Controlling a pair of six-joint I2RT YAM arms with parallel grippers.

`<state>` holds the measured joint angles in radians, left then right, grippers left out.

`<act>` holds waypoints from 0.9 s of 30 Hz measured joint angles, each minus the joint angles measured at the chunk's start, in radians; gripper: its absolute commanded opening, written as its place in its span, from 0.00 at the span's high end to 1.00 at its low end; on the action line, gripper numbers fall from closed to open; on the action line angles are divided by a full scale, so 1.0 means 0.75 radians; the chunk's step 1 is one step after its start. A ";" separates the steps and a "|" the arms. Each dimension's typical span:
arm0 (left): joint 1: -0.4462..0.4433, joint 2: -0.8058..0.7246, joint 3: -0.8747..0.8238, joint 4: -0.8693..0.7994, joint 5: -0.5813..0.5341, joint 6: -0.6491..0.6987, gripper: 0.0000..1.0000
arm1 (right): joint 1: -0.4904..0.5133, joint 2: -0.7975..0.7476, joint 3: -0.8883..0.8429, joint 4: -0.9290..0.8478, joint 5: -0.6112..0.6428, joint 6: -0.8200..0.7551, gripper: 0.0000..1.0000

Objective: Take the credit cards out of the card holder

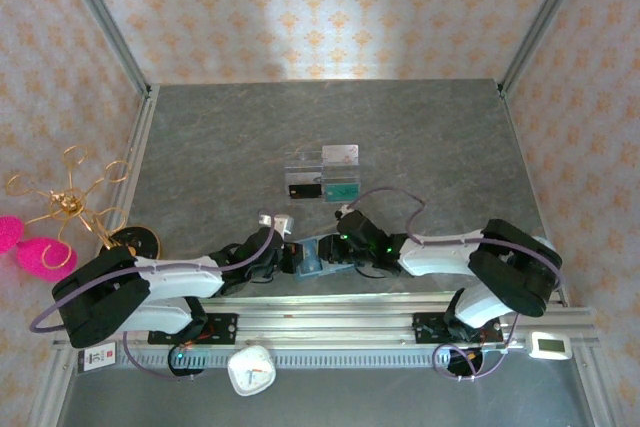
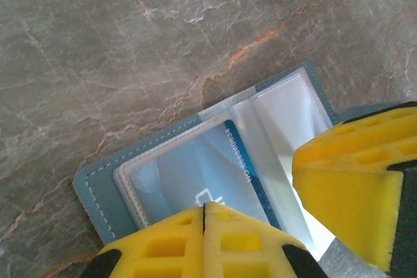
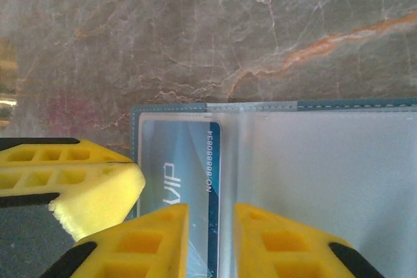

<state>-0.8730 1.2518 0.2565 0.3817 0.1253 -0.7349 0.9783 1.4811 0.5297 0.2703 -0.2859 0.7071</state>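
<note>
Yellow-padded jaws of the left gripper point(image 2: 204, 211): clenched, pads meeting with no gap, tips resting over the near edge of a clear sleeve of the card holder point(image 2: 91, 196). Whether any plastic is nipped between them cannot be told. Card holder point(image 1: 318, 256): teal-blue folding wallet, lying open and flat on the grey marbled tabletop point(image 1: 220, 147), close to its near edge, between the two grippers. Blue credit card point(image 3: 182, 174): lettered VIP, seated in the sleeve on one half of the holder. The other half's sleeves look pale and clear. Right gripper point(image 3: 212, 216): jaws a little apart, set down over the open holder and straddling the blue card's dark long edge. Nothing is seen pinched between them, and one left pad sits just beside them at the holder's end. Clear acrylic tray point(image 1: 305, 173): farther out, near mid-tabletop, well apart from the holder. Black card point(image 1: 300, 190) and teal-green card point(image 1: 341, 190): side by side at the tray's near side. Silvery grey credit card point(image 1: 341, 154): at the tray's far right corner, out of the holder.
</note>
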 measured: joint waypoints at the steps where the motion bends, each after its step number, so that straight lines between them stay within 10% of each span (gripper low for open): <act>1: -0.006 0.012 -0.001 0.000 -0.005 0.000 1.00 | -0.002 0.005 0.001 0.001 -0.005 0.000 0.77; 27: -0.031 0.106 -0.034 0.181 -0.017 -0.025 1.00 | -0.047 0.008 -0.050 0.091 -0.041 0.079 1.00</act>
<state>-0.8963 1.3315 0.2314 0.5175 0.1127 -0.7536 0.9432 1.4872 0.4919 0.3386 -0.3168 0.7666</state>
